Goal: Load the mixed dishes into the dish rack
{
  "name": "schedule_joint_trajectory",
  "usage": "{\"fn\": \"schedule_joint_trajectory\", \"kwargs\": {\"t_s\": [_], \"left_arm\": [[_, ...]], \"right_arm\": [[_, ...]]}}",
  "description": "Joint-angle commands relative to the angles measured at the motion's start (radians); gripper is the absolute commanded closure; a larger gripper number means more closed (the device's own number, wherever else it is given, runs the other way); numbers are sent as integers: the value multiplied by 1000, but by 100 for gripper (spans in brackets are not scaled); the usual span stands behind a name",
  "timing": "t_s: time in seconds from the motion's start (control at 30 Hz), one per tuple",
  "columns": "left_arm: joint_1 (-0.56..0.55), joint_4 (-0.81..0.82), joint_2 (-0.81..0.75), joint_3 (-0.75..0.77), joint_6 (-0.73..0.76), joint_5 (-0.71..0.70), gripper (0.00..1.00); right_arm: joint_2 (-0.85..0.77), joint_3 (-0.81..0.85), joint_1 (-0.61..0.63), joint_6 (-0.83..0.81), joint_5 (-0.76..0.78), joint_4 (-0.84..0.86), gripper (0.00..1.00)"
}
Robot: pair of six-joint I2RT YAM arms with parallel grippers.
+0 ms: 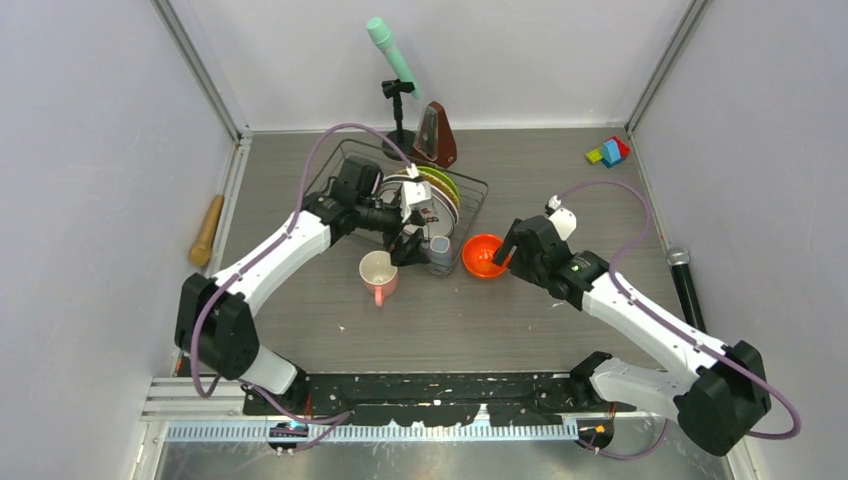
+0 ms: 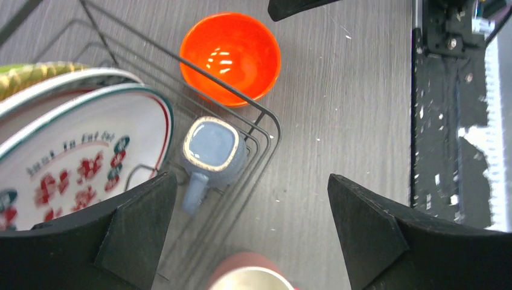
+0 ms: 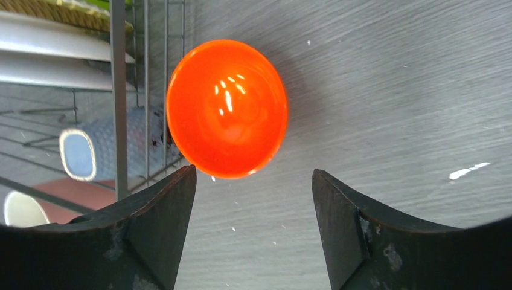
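Mixed dishes: loading part done, two pieces seen outside the rack.
Lime-green plate [image 1: 445, 183] and white teal-rimmed plate [image 2: 78, 151] are stood in the dish rack [image 2: 259, 108] at the table's [image 1: 600, 200] far middle, with the grey-blue mug [image 2: 211, 145] set in its near right corner. Orange-red bowl [image 3: 226, 109] and pink mug [image 1: 378, 272] are left on the table beside that corner. Left gripper [image 2: 247, 199] is spread wide above the grey-blue mug; right gripper [image 3: 253, 181] is parted, empty, before the bowl.

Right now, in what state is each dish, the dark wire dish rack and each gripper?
Dark wire dish rack: partly loaded
Lime-green plate: on edge in rack
White teal-rimmed plate with red marks: on edge in rack
Small grey-blue mug: upside down in rack corner
Orange-red bowl: upright on table, outside rack
Pink mug: upright on table, outside rack
Left gripper: open, empty
Right gripper: open, empty
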Motion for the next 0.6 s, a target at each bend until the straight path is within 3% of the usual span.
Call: {"fn": "schedule_joint_trajectory", "kwargs": {"t_s": [0.0,0.1,0.3,0.5,0.57], "left_arm": [[-5,105,-97,-36,-415,-194,0],[-5,19,-124,-1,-585,-305,0],[0,-72,-218,6,-726,-412,0],[44,91,-439,-206,-898,-603,0],[71,88,-481,-216,-924,-594,0]], "right_arm": [[58,-2,-6,122,59,171,26],[105,-18,-7,180,62,210,30],[156,-55,-8,244,69,255,31],[188,-96,-8,264,72,304,37],[203,-105,-7,270,63,320,39]]}}
